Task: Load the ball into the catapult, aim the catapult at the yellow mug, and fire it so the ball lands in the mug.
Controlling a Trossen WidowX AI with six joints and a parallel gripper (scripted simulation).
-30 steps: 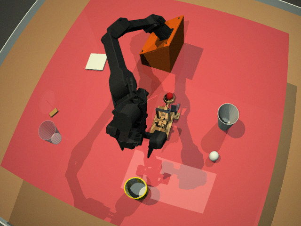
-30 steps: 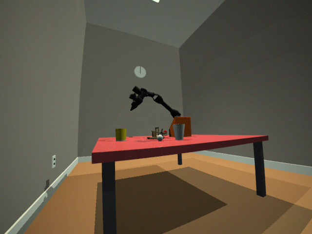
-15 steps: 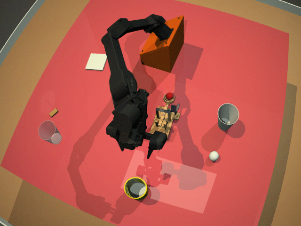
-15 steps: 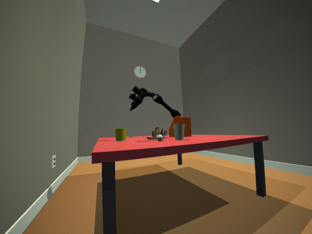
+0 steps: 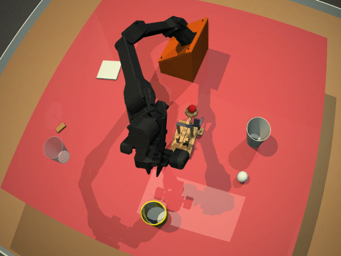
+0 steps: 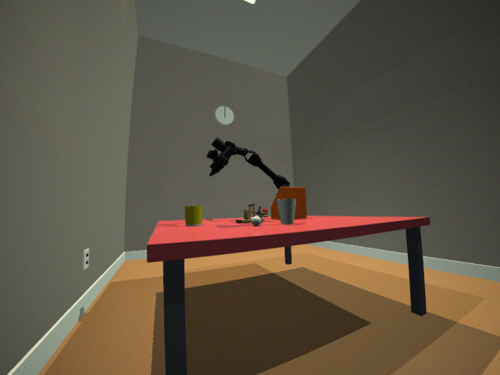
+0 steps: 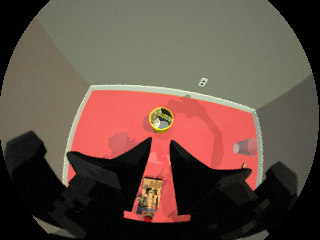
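The red ball [image 5: 192, 109] [image 6: 264, 210] [image 7: 148, 218] sits in the cup at the rear end of the wooden catapult's arm. The catapult [image 5: 178, 146] [image 6: 246, 215] [image 7: 152, 186] stands on the table, its front end facing roughly toward the yellow mug. The yellow mug [image 5: 153, 213] [image 6: 194, 216] [image 7: 161, 120] stands upright near the table's edge. My gripper [image 5: 153, 174] [image 6: 210, 174] [image 7: 161, 141] is high above the table, beside the catapult's front end in the top view. Its fingers are a narrow gap apart with nothing between them. The arm hides part of the catapult's front left side.
A grey cup [image 5: 256, 136] [image 6: 287, 212] and a white ball [image 5: 242, 176] [image 6: 256, 220] are to the right. A clear ribbed cup [image 5: 56, 149] [image 7: 246, 147], a small wooden block [image 5: 60, 127] and a white tile [image 5: 109, 70] are left. An orange wedge [image 5: 177, 67] [image 6: 288, 208] stands under the arm's base.
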